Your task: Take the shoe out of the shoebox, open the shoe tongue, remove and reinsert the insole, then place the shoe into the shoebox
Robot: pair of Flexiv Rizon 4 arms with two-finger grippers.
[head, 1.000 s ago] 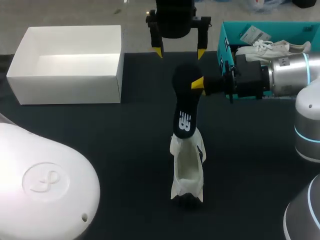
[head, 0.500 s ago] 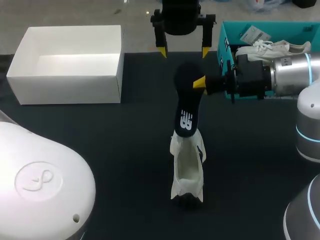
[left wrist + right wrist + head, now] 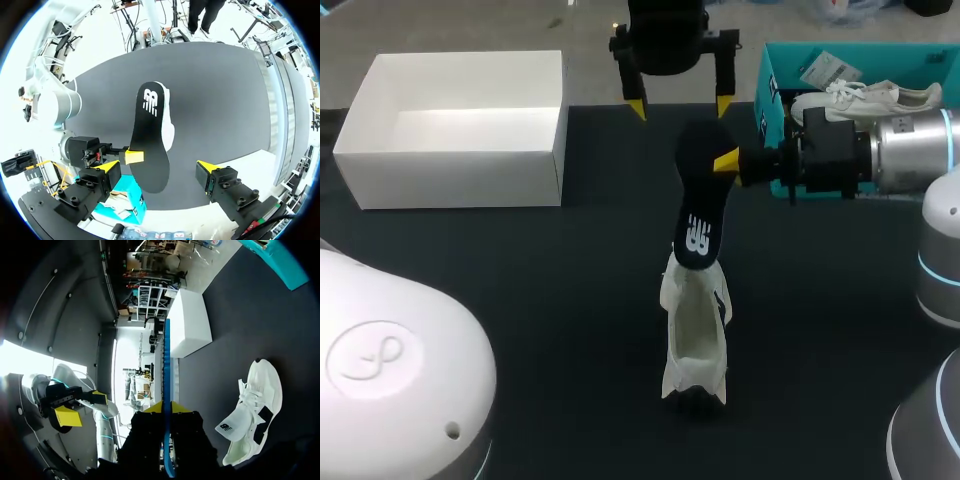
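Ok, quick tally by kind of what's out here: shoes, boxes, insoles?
Shoes: 2, the white shoe on the table, the second white shoe in the teal shoebox
Boxes: 2, the white shoebox and the teal shoebox
Insoles: 1, the black insole in the right gripper
Total: 5

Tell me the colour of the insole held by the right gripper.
The insole is black with a white logo; clearest in left wrist view.

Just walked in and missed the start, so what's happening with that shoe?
The right gripper is shut on the upper end of the black insole, whose lower end is in the air, clear of the white shoe on the table. The left gripper hangs open beyond them, holding nothing.
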